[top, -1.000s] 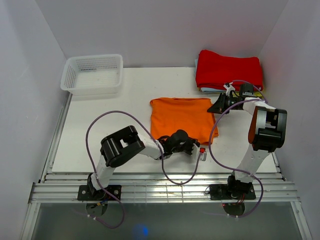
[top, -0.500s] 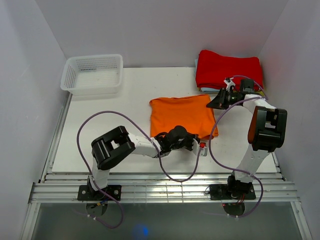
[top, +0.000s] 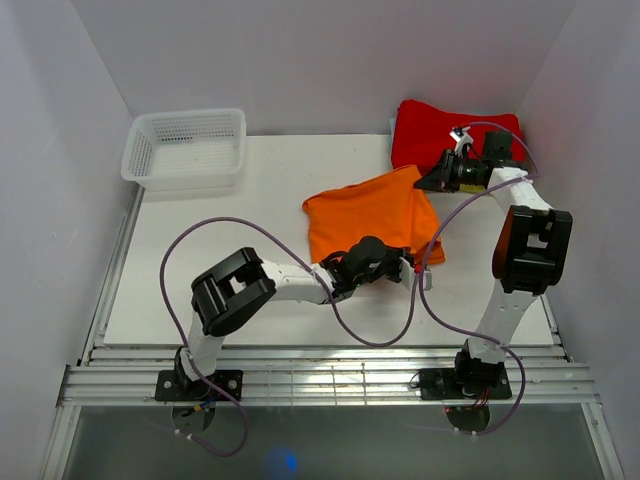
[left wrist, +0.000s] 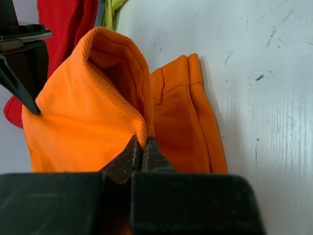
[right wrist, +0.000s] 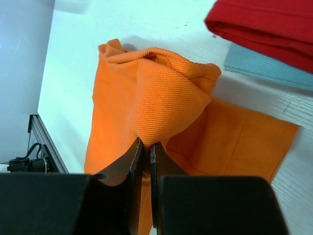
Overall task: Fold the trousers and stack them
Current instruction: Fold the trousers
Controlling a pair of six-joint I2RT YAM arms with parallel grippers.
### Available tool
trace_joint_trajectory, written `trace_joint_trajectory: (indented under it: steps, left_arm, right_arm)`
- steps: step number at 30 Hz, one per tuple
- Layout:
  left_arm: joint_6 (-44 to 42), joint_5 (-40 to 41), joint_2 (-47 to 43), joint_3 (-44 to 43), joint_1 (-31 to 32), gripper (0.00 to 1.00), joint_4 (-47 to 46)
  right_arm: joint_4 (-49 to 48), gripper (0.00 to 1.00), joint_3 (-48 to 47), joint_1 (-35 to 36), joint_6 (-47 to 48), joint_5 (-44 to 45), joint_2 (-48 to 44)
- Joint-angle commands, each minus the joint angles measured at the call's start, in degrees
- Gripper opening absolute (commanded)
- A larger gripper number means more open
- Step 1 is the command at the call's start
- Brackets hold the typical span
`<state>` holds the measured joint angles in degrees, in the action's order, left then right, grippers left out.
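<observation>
The folded bright orange trousers (top: pixel 370 212) lie mid-table, lifted at two corners. My left gripper (top: pixel 402 264) is shut on the near right edge of the trousers (left wrist: pixel 98 122), a fold pinched between its fingertips (left wrist: pixel 142 155). My right gripper (top: pixel 425 183) is shut on the far right corner of the trousers (right wrist: pixel 166 98), bunched cloth held between its fingertips (right wrist: pixel 145 147), close to the red folded cloth (top: pixel 440 135). The button is hidden.
A white basket (top: pixel 186 147) stands at the back left. The red folded cloth (right wrist: pixel 264 24) lies on a grey-blue cloth (right wrist: pixel 264 66) at the back right; a yellow-green cloth (left wrist: pixel 113 11) shows beside it. Grey walls close in on both sides.
Both grippers have moved toward the back right with the trousers held. The cloth has turned and slid that way, and its right side now rises off the table.
</observation>
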<state>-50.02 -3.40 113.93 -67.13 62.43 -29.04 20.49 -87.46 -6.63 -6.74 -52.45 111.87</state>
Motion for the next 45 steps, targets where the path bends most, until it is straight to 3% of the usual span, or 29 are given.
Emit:
trace_joint_trajectory:
  steps: [1,9,12,13,14,18,22,26,29,31,33,36,38,40,45]
  left_arm:
    - [2.03,-1.52,2.87,-2.99,0.85,0.00,0.74]
    - [4.49,0.41,12.71,-7.66,0.76,0.00,-0.50]
    - [5.89,1.38,14.66,-8.28,0.76,0.32,1.79]
    - [6.94,1.20,13.00,-7.49,0.76,0.47,1.88]
    - [7.30,0.68,11.59,-4.79,0.76,0.50,1.97]
    - [10.28,-6.60,-0.70,3.47,0.85,0.57,6.00]
    - [18.53,-13.55,-14.15,6.22,-1.60,0.59,21.77]
    - [33.71,-22.51,-22.25,3.86,-11.43,0.59,34.38]
    - [37.71,-27.35,-23.67,0.79,-22.06,0.59,40.27]
    - [38.07,-30.25,-21.49,-3.15,-29.63,0.60,44.83]
    - [39.81,-38.49,-18.58,-6.59,-37.68,0.60,48.26]
    - [47.17,-41.70,-10.59,-13.71,-44.22,0.56,50.56]
    - [49.40,-41.95,-5.84,-16.52,-45.90,0.55,50.92]
    - [52.98,-41.43,-4.07,-16.54,-47.23,0.56,47.61]
    - [53.27,-41.69,-1.07,-17.17,-48.55,0.54,43.11]
  right_arm:
    - [-0.37,0.08,-4.47,-0.40,5.67,3.39,2.82]
    - [-0.36,0.08,-3.77,-0.84,15.70,11.83,9.14]
    - [-0.45,0.08,-4.90,-0.84,17.54,12.98,11.51]
    - [-0.54,0.08,-5.43,-0.84,17.73,12.98,12.05]
    - [-1.06,0.08,-5.70,-0.84,17.73,13.07,12.57]
    - [-1.16,0.08,-6.58,-0.05,18.25,13.95,14.60]
    - [-1.06,0.08,-1.25,1.27,19.14,15.09,12.94]
    - [-2.12,0.08,7.55,1.97,18.70,14.39,8.90]
    - [-2.65,0.08,13.34,3.02,19.92,13.60,4.25]
    - [-2.13,0.08,14.07,3.55,20.36,13.07,3.09]
    - [-1.25,0.08,13.02,4.43,18.97,11.94,2.12]
    - [-0.19,0.08,12.66,5.75,15.46,10.88,0.54]
    - [0.60,0.18,12.49,5.93,14.92,11.13,-0.86]
    - [1.21,0.39,12.05,5.58,14.57,12.63,-2.27]
    - [7.35,0.68,9.16,3.12,17.11,15.70,-7.89]
